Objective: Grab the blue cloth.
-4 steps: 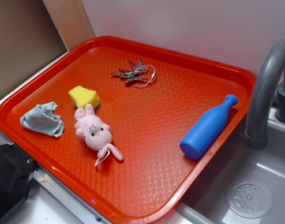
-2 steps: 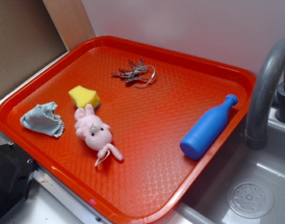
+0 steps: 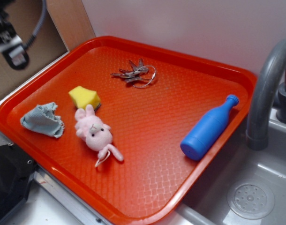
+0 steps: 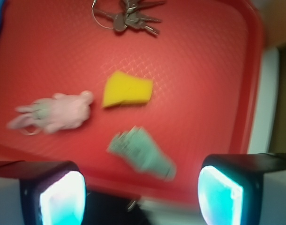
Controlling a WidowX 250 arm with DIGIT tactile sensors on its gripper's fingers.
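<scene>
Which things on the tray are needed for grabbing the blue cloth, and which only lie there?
Needed: small pale blue-grey wrinkly cloth; the robot's hand, open.

Only lying there: yellow sponge block; pink plush bunny; bright blue plastic bottle; bunch of metal keys. All rest on the orange plastic tray.

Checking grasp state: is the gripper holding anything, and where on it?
Nothing held. The gripper is open with an empty gap; the blue cloth lies untouched on the tray.

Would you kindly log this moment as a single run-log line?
phase: approach | gripper: open, empty, above tray's left edge | blue cloth: on tray, untouched, left of bunny
</scene>
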